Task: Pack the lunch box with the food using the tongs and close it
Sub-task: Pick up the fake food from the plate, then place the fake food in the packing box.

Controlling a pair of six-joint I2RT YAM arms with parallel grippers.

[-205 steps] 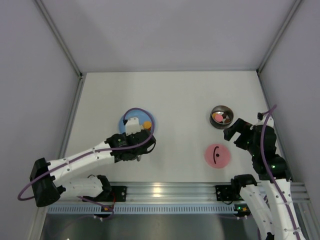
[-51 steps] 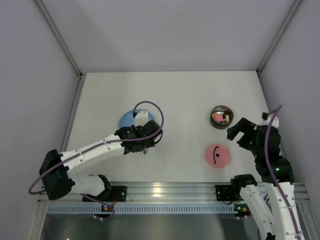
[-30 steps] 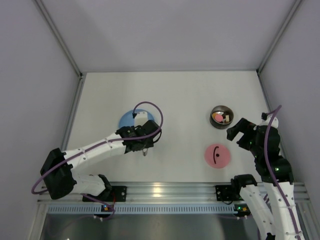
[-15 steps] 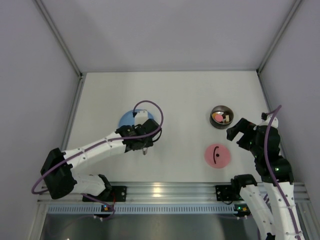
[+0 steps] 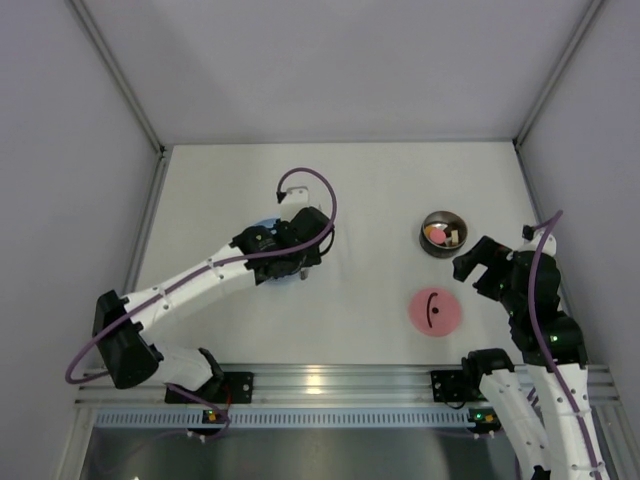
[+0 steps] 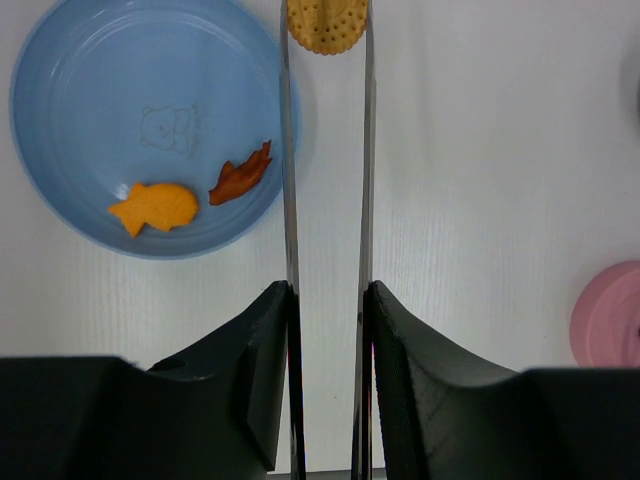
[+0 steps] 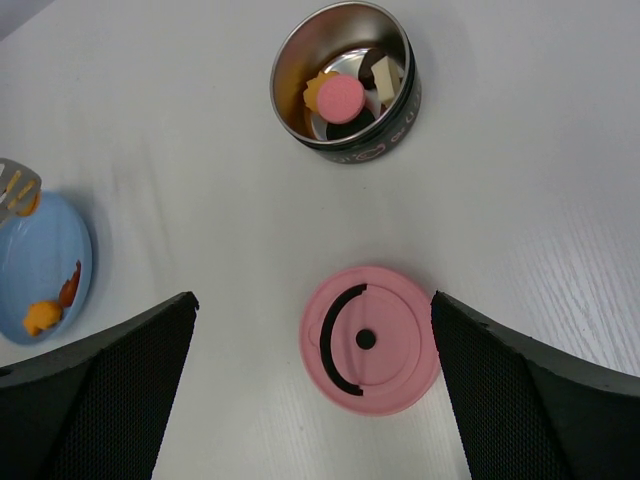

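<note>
My left gripper (image 6: 327, 290) is shut on the silver tongs (image 6: 290, 180), whose two slim arms run away from the fingers. At their tips the tongs pinch a round yellow-brown biscuit (image 6: 327, 25), held over the table just beyond the rim of the light-blue plate (image 6: 90, 100). An orange fish-shaped piece (image 6: 155, 207) and a dark red piece (image 6: 240, 175) lie on that plate. The steel lunch box (image 7: 345, 80) stands open with several food pieces (image 7: 340, 97) inside. Its pink lid (image 7: 370, 340) lies flat on the table in front of it. My right gripper (image 7: 312, 296) hangs open to the right of the lid, holding nothing.
In the top view the left arm (image 5: 200, 285) reaches diagonally over the plate, and the right gripper (image 5: 478, 265) hovers near the lunch box (image 5: 443, 233) and lid (image 5: 434, 312). Grey walls enclose the white table on three sides.
The left arm has lifted the tongs off the plate and swung them away and to the right, with the biscuit pinched in their tips. The right arm has stayed still.
</note>
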